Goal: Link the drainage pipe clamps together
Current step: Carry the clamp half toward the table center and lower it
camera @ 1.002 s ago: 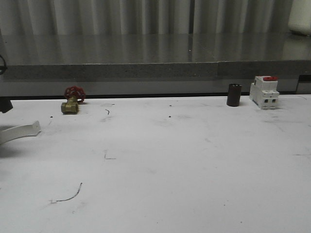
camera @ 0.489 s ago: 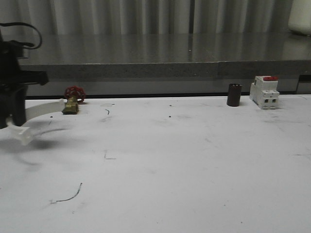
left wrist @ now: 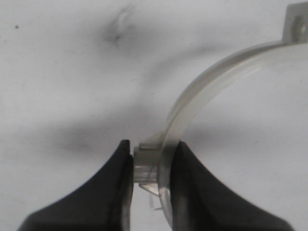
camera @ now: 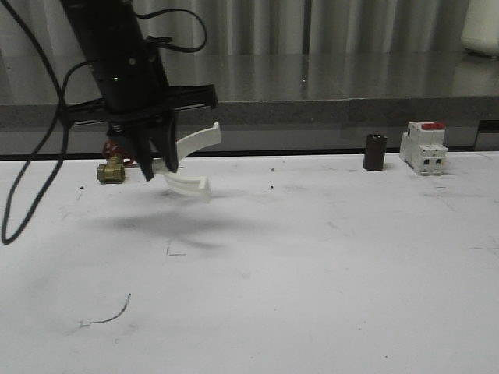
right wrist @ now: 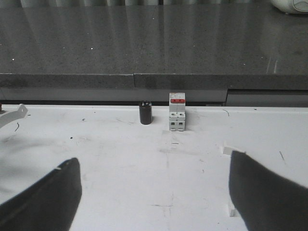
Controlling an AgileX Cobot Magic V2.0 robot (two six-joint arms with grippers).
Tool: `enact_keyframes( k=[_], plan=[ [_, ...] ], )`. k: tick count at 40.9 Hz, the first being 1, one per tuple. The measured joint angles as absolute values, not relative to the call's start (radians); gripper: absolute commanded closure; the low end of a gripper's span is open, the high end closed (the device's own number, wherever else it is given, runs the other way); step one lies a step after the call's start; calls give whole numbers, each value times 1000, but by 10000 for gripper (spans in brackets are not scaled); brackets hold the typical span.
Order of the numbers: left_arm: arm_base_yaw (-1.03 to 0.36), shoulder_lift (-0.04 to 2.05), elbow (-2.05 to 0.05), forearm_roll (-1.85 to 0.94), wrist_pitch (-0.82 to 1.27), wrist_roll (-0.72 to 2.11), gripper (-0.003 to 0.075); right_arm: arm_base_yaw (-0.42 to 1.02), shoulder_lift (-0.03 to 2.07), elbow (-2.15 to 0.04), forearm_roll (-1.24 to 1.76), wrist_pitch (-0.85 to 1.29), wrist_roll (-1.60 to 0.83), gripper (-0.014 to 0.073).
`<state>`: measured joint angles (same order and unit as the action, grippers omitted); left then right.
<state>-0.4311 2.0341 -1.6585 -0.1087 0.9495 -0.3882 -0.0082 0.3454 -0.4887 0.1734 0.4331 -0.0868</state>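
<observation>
Front view faces forward over table (camera: pixel 312 265); right wrist shares breaker (right wrist: pixel 177 111)

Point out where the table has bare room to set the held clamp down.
Bare: the wide middle and near table, between the brass valve on the left and the black cylinder and breaker at the far right. Crowded: the far left, where the left claw holds the clamp above the table.

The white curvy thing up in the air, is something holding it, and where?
Yes. The left tool pinches the white clamp near one end, by its small tab, above the table. The right tool is open and holds nothing.
</observation>
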Motion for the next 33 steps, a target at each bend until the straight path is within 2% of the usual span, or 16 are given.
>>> enact_keyframes(
  k=[8, 28, 33],
  plan=[
    [-441, 2075, -1658, -114, 954, -498, 710, -8, 345, -489, 173, 433, -87, -48],
    [-447, 2172, -1663, -93, 986, -510, 708, -8, 345, -489, 173, 433, -87, -48],
    [-447, 2172, -1663, -93, 988, -510, 670, -8, 345, -489, 173, 433, -87, -48]
  ],
)
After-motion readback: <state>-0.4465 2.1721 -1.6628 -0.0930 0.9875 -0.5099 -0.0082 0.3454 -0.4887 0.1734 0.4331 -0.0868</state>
